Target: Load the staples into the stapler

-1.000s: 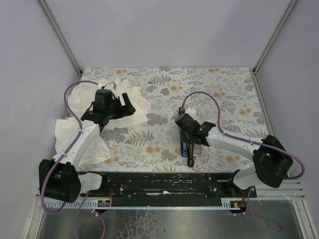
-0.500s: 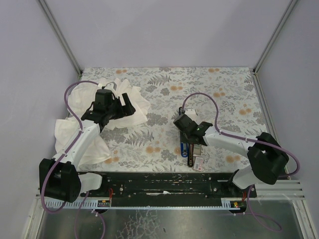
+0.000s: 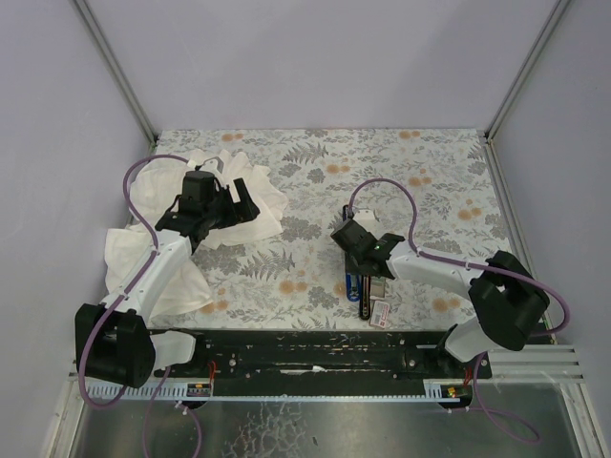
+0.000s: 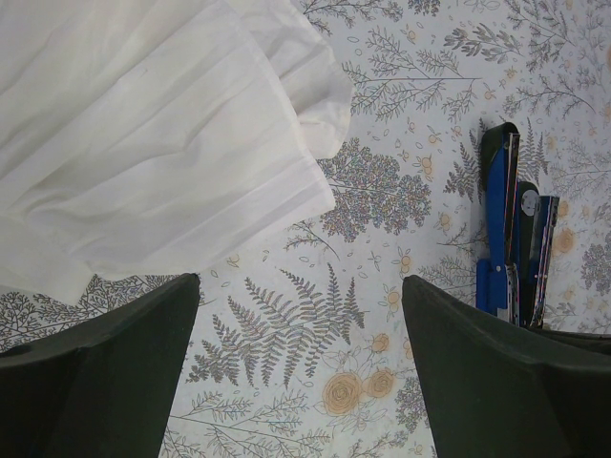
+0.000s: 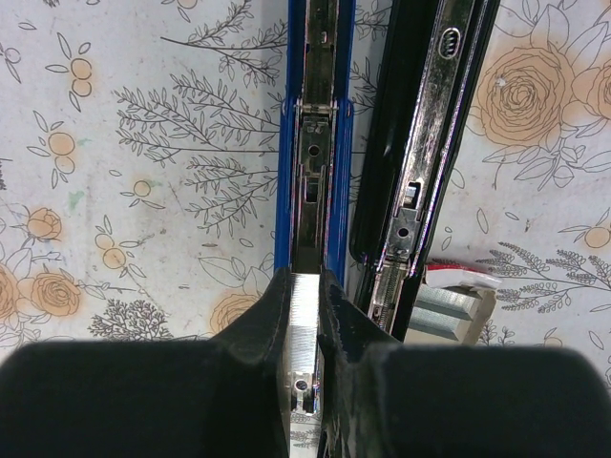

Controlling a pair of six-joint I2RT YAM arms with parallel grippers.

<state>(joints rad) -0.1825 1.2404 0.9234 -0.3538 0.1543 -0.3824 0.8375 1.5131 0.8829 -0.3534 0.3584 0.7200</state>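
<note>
The stapler (image 3: 356, 285) lies opened flat near the table's front, with its blue metal staple channel (image 5: 313, 143) beside a separate black stapler (image 5: 420, 162). It also shows in the left wrist view (image 4: 511, 229). My right gripper (image 3: 355, 250) (image 5: 305, 282) is shut on the silvery strip of staples (image 5: 304, 324), and the strip's end sits right at the near end of the blue channel, in line with it. The small white staple box with a red label (image 3: 380, 313) (image 5: 456, 298) lies just right of the two staplers. My left gripper (image 3: 235, 204) (image 4: 301, 382) is open and empty, hovering at the cloth's edge.
A large white cloth (image 3: 172, 243) (image 4: 143, 134) is bunched along the table's left side, under the left arm. A black rail (image 3: 315, 348) runs along the near edge. Grey walls with metal corner posts enclose the floral table surface (image 3: 430, 181).
My right gripper has stayed in place over the stapler with the staple strip in it. The left arm has not moved.
</note>
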